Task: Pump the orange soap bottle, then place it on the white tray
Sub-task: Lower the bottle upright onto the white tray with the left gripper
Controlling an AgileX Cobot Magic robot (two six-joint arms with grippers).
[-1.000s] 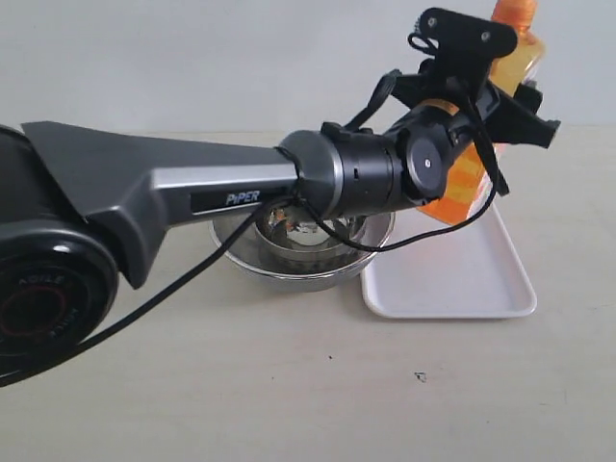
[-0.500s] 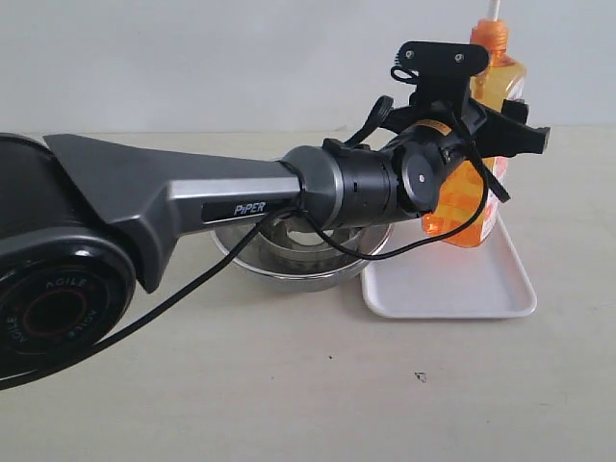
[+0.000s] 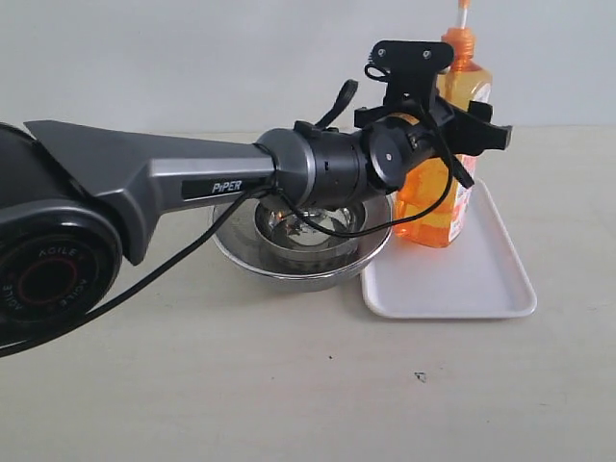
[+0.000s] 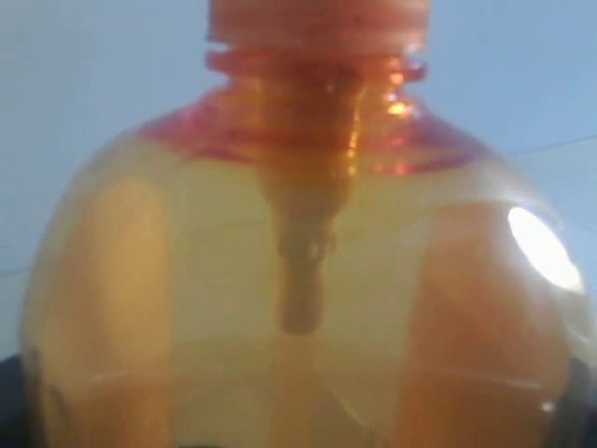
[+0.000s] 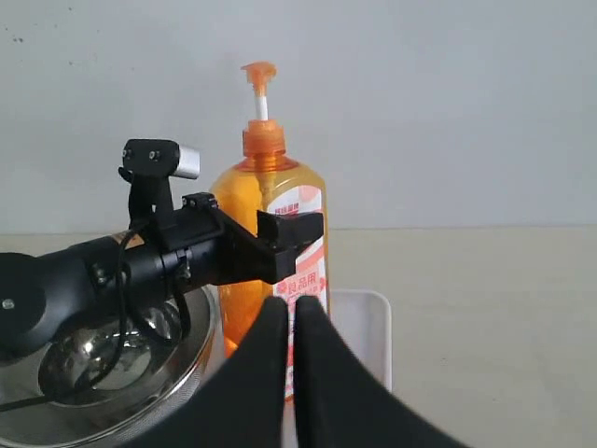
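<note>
Descent is the change here: a second ago the orange soap bottle (image 3: 430,217) hangs high over the white tray (image 3: 481,281) and leans clearly to one side, half a second ago it is lower and almost straight, and now its base appears to rest on the tray, in the corner nearest to the steel bowl (image 3: 289,269). The left gripper (image 3: 454,133) has come down with it, and its jaws are clamped on the body of the bottle, one on each side, below the shoulder. For the task this probably means that the placing is almost finished and only the release is left, as a judgement. The long axis of the bottle is now vertical, with the pump nozzle (image 5: 258,71) pointing straight up; where its spout aims cannot be told. The right gripper (image 5: 291,315) waits apart from the bottle, its jaws together and holding nothing.
</note>
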